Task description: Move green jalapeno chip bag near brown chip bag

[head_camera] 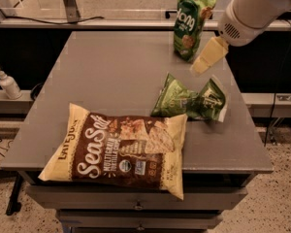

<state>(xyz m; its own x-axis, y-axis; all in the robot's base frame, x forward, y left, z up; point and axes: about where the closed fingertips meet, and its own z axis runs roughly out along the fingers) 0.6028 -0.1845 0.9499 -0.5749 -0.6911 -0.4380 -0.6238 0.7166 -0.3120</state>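
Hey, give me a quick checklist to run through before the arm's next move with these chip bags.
1. Green jalapeno chip bag near brown chip bag: ok, its left end lies by the brown bag's upper right corner.
2. Bags touching: cannot tell.
3. Claw off the green bag: ok, it hangs above and behind it.
4. Tall green pouch upright: ok, but it stands close beside the claw.
5. Bags fully on the table: not ok, the brown bag overhangs the front edge.
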